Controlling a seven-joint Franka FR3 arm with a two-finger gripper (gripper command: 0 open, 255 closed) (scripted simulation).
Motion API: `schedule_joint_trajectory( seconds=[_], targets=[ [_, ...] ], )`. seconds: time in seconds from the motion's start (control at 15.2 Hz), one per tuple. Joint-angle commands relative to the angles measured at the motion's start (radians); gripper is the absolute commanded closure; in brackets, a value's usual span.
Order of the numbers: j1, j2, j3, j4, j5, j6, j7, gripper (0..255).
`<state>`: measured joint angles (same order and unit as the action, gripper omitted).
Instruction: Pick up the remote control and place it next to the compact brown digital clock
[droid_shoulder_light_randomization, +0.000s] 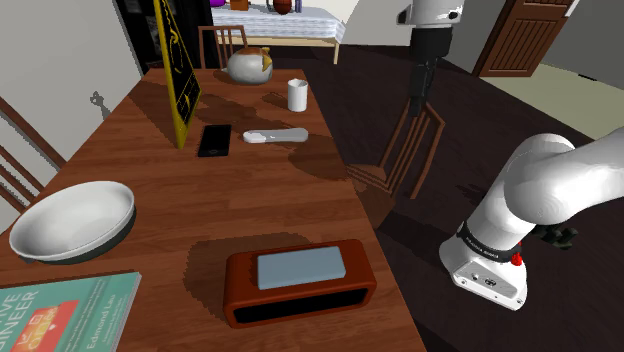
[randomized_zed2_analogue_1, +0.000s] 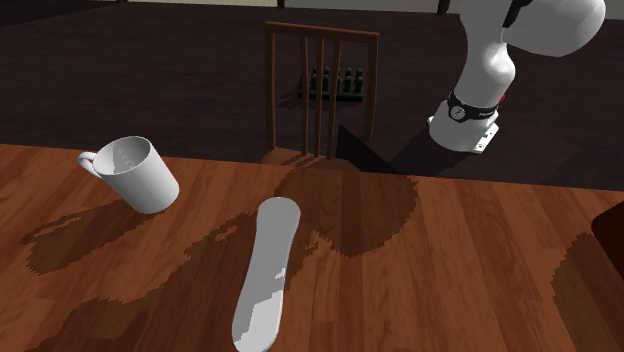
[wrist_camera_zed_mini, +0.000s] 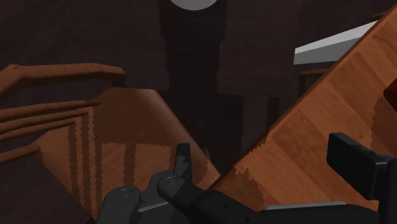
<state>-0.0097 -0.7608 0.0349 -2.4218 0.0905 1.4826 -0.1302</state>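
Teal paperback book (droid_shoulder_light_randomization: 62, 310) is cut off at the corner. On the brown wooden table (droid_shoulder_light_randomization: 300, 200), a pale grey slim remote (droid_shoulder_light_randomization: 275, 135) lies beside a flat black phone (droid_shoulder_light_randomization: 214, 140), well apart from the brown boxy clock (droid_shoulder_light_randomization: 298, 283). The black gripper (droid_shoulder_light_randomization: 416, 100), fingers apart and empty, hangs above a wooden chair (droid_shoulder_light_randomization: 410, 150).

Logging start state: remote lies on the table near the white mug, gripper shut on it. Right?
No. The remote does lie on the table near the white mug, but the gripper is not on it: the shoulder view shows it hanging empty above the chair, off the table's edge.
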Motion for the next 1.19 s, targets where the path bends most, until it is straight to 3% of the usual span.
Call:
schedule_joint_trajectory(
  seconds=[0.0,0.53,1.12],
  targets=[
    [0.0,0.0,0.0,0.0,0.0,0.0,0.0,0],
    [0.024,0.268,-0.025,0.059,-0.049,0.246,-0.157,0],
    [0.05,0.592,-0.031,0.227,-0.079,0.45,-0.308,0]
  ],
)
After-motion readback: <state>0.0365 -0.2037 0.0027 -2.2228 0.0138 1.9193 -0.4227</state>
